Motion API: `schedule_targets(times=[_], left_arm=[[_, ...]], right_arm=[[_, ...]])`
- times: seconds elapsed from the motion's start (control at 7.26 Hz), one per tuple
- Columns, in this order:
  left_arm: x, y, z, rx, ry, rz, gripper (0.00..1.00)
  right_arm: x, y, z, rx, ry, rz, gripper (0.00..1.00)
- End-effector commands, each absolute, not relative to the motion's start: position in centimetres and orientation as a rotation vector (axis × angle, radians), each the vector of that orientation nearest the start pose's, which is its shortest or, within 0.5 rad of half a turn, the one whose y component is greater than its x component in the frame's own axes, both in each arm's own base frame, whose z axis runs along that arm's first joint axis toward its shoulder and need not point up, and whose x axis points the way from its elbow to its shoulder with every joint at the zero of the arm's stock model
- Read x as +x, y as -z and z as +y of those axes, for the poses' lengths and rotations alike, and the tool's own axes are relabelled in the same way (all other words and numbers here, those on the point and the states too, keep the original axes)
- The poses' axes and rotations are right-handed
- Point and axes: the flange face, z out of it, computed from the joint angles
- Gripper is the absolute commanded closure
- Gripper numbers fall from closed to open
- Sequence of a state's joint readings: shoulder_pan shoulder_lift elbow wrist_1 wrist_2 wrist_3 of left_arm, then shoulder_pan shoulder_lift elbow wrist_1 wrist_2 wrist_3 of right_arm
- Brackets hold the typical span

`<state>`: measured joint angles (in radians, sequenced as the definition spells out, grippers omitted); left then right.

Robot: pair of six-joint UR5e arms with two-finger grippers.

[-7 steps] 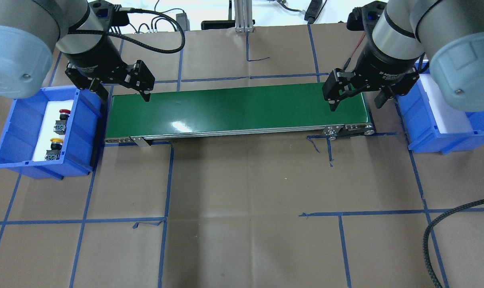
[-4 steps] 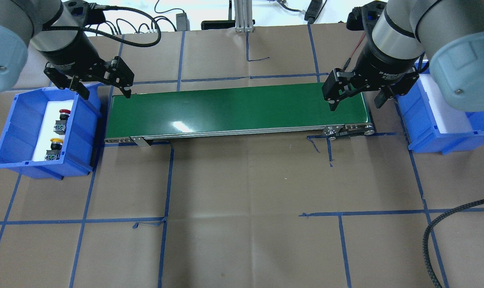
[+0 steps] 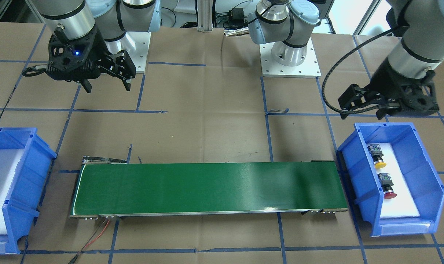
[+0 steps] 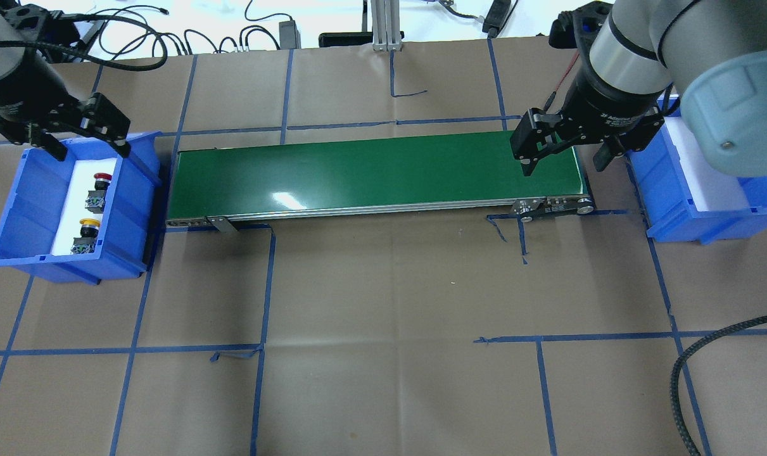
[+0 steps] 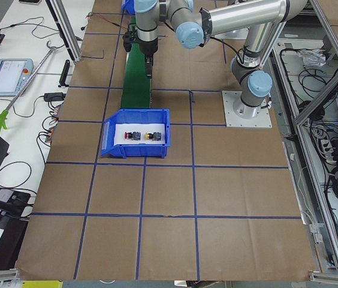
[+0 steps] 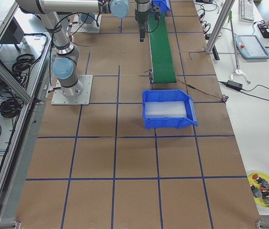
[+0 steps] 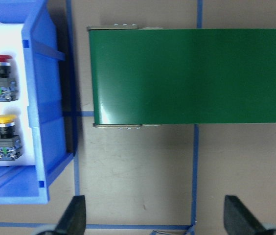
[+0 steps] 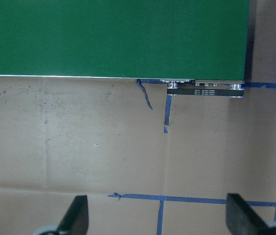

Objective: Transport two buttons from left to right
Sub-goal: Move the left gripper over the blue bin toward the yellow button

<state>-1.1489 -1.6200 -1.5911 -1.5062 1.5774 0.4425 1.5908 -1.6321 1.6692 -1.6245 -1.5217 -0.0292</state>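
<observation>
Red button [image 4: 102, 179], yellow button [image 4: 88, 226] lay in blue bin [image 4: 17, 206], surface's left edge. Left claw [image 4: 92, 152] hung wide, raised near it; right claw [image 4: 564, 168] wide near conveyor [image 4: 377, 172] end.

1. Right gripper [image 4: 563, 168]: white print on its black body, looks like "2F Adaptive", but the rest is too small to make out.
2. Conveyor [image 8: 113, 39], right end: a black label strip [image 8: 204, 91] on the frame with white lettering, way too tiny to read.
</observation>
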Motion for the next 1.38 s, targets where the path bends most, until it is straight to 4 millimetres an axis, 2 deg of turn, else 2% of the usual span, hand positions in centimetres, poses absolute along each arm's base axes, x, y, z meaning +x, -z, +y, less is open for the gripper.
schedule_targets(times=[0.0,0.14,0.28,0.69,1.1,1.24], left_arm=[[17.9,-44.7,-49.5,-0.012,-0.049,3.153,0.00],[21.4,-43.6,-48.1,-0.014,-0.058,3.166,0.00],[22.7,-42.8,-47.5,-0.046,-0.073,3.176,0.00],[22.5,-39.7,-47.9,-0.037,-0.062,3.178,0.00],[20.8,-34.0,-48.7,0.019,0.029,3.133,0.00],[21.0,-31.5,-48.9,0.019,0.051,3.123,0.00]], right_arm=[[14.7,-47.4,-46.4,-0.077,0.026,3.092,0.00],[14.7,-47.4,-46.4,-0.077,0.026,3.092,0.00],[14.7,-47.5,-46.5,-0.079,0.029,3.091,0.00],[14.7,-47.4,-46.4,-0.077,0.026,3.092,0.00],[14.7,-47.4,-46.5,-0.077,0.027,3.092,0.00],[14.7,-47.5,-46.5,-0.079,0.029,3.091,0.00]])
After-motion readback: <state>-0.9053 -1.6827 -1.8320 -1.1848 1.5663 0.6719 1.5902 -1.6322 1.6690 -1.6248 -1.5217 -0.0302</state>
